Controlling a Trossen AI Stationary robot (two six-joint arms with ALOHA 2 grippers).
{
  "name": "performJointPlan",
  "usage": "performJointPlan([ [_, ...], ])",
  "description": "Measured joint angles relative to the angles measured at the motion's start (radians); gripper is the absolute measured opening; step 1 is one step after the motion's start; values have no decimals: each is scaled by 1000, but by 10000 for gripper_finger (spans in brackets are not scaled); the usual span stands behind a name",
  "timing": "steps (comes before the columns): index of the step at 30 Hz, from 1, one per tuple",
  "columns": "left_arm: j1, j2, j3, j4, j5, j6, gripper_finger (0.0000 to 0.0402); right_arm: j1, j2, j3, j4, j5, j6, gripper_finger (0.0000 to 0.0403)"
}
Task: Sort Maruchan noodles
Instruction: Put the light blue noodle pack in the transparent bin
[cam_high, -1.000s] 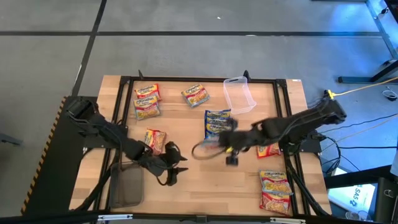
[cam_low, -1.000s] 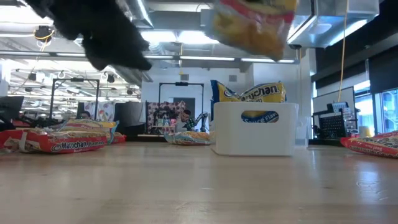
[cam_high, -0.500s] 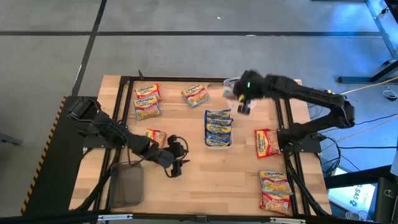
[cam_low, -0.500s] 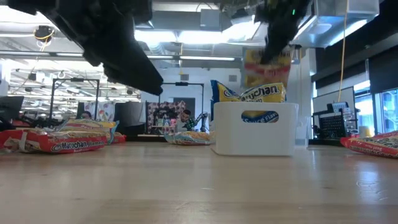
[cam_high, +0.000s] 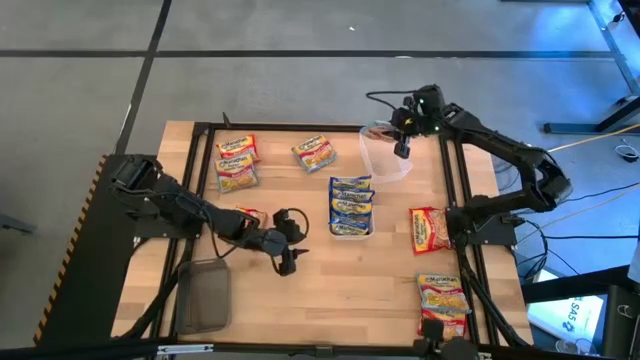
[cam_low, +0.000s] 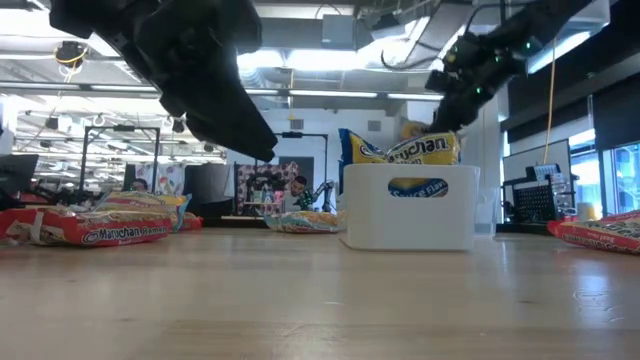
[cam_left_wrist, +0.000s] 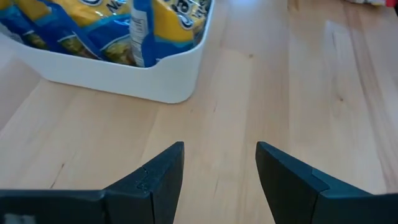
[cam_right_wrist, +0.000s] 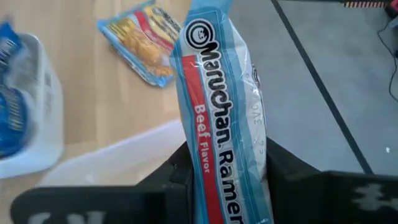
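My right gripper (cam_high: 403, 143) hangs over the clear tub (cam_high: 385, 158) at the table's far edge, shut on a Maruchan beef packet (cam_right_wrist: 221, 93) with a red stripe and pale blue edges. My left gripper (cam_high: 286, 247) stands open a hand's width above the table, left of the white tray (cam_high: 351, 232); its fingers (cam_left_wrist: 163, 175) have nothing between them. The tray holds blue-bordered packets (cam_high: 350, 198) standing on edge. Other packets lie flat on the wood: two at the far left (cam_high: 236, 163), one at the far middle (cam_high: 315, 152), one beside the left arm (cam_high: 247, 214). My right gripper pinches the beef packet's near end (cam_right_wrist: 211, 177) between its two fingers (cam_right_wrist: 180, 180), one on each side. The fingers slant down from the table's right. The packet sticks out ahead of them, lifted clear above the clear tub.
A red packet (cam_high: 430, 228) lies right of the tray and two more (cam_high: 443, 305) sit at the near right corner. A dark mesh basket (cam_high: 204, 296) stands at the near left. Bare wood lies between the tray and the near edge.
My right gripper has swung from the table's middle toward the far edge with the packet, ending lower, above the clear tub. My left gripper has slid a little toward the white tray, still open.
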Motion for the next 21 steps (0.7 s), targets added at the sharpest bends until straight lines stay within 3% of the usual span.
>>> performJointPlan([
  [7,0,0,0,0,0,-56,194,-54,113,-23,75,5,-24,89],
  [18,-31,0,0,0,-1,-83,194,-37,127,2,-19,290,-52,92],
  [21,-32,0,0,0,-1,-81,194,-35,128,27,-96,313,-49,88],
])
